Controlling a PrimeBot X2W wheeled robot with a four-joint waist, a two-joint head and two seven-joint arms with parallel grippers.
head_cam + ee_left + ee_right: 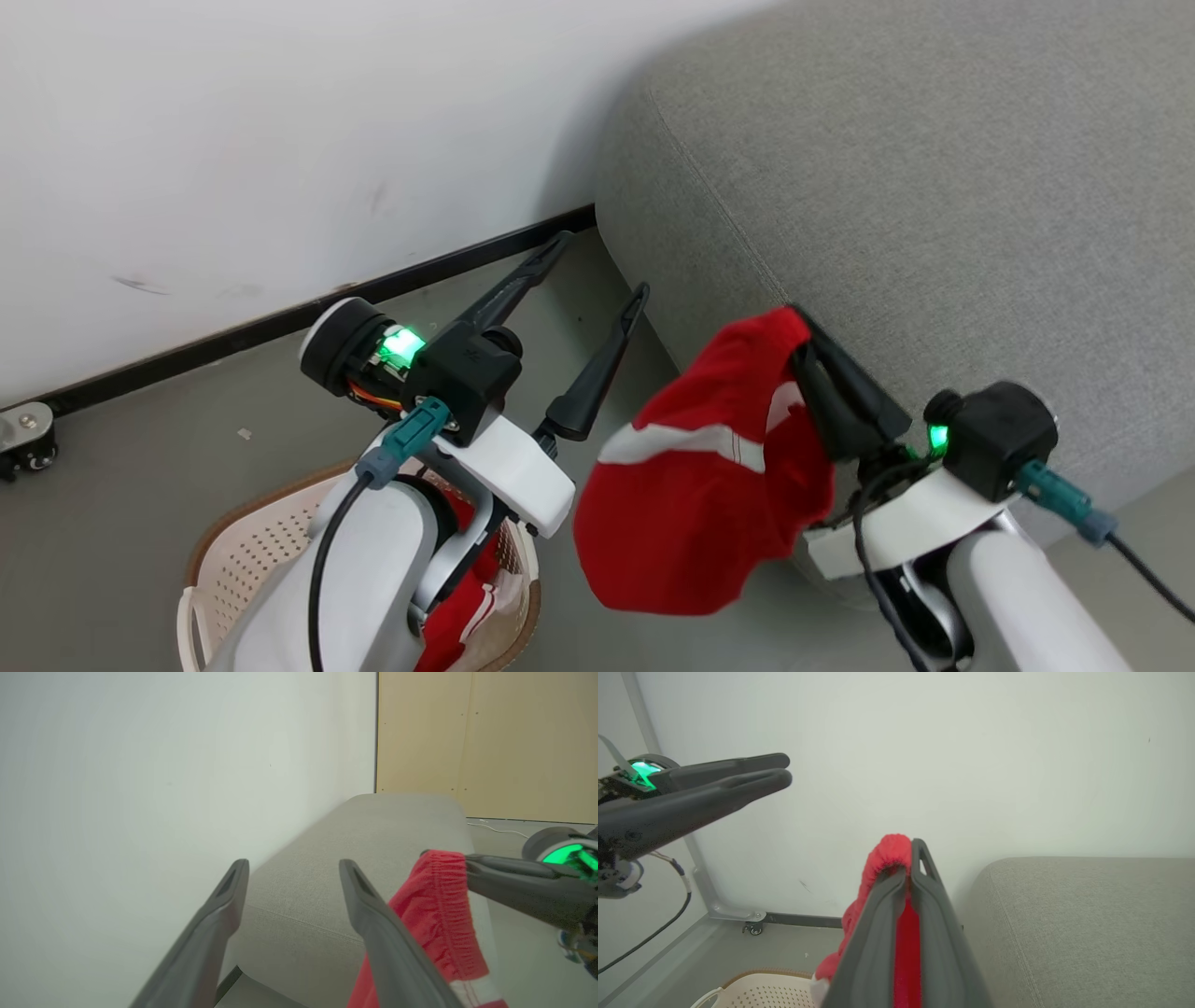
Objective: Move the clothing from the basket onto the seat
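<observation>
My right gripper is shut on a piece of the clothing, a red garment with a white stripe that hangs in the air beside the front edge of the seat, a grey sofa. In the right wrist view the fingers pinch the red fabric at its gathered edge. My left gripper is open and holds nothing, up above the floor to the left of the garment. The basket stands below my left arm, with more red clothing inside, partly hidden by the arm.
A white wall with a black baseboard runs behind the basket and meets the sofa's end. A small caster sits at the far left on the grey floor. A wooden panel stands beyond the sofa.
</observation>
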